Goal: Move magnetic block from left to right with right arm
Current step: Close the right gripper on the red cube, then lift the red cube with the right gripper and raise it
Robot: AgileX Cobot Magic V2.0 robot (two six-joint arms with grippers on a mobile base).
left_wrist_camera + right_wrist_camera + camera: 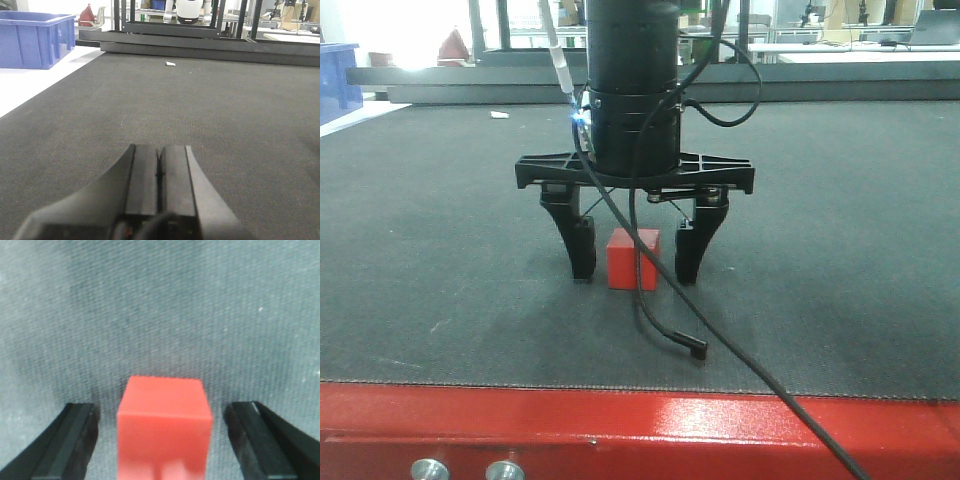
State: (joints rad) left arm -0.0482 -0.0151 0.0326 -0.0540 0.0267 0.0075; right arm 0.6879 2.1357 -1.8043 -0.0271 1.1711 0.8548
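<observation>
Magnetic block (pixel 633 258) sits on the counter (pixel 840 250) near its front edge, about midway along that edge in the front view. The right tool (pixel 635 273) is down around it, wide open and gripping nothing. One finger stands on each side of the cube, with a clear gap on both sides. In the right wrist view the block (pixel 164 425) looks a bit nearer one finger than the other, so we judge the first risk is uneven contact. One pad could reach it early and shove or twist the cube on the mat before the other pad lands.

The second risk is the loose black cable (pixel 650 300). It hangs off the arm right across the front of the block, with its free end lying on the counter. It could get pinched in the grip or drag the cube during the carry to the right.

The fingertips look very close to the mat, so they could scrape it on closing. We cannot tell if they touch.

The left tool (pixel 159 155) is fully closed, holds nothing, and sits well above the counter.
</observation>
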